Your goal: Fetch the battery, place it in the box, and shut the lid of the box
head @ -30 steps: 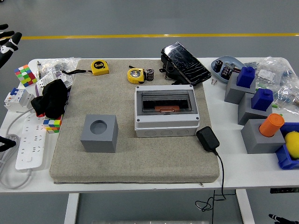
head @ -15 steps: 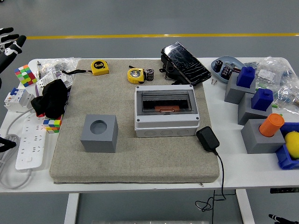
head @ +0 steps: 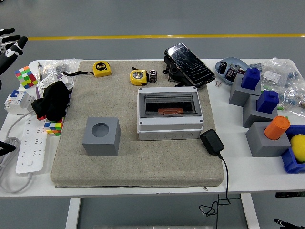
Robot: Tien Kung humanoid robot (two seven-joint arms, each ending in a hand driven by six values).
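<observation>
Head view: left hand [head: 9, 45] cut off at the edge — fingers spread, empty; battery [head: 153, 76] beside box [head: 169, 113].

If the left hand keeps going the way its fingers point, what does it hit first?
Probably nothing: the left hand sits at the picture's upper left edge, fingers pointing up and right over bare floor beyond the table. Depth is unclear.

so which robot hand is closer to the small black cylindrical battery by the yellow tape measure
Left. The left hand sits at the picture's upper-left edge, well left of the small black cylindrical battery beside the yellow tape measure. The right hand is out of view.
</observation>
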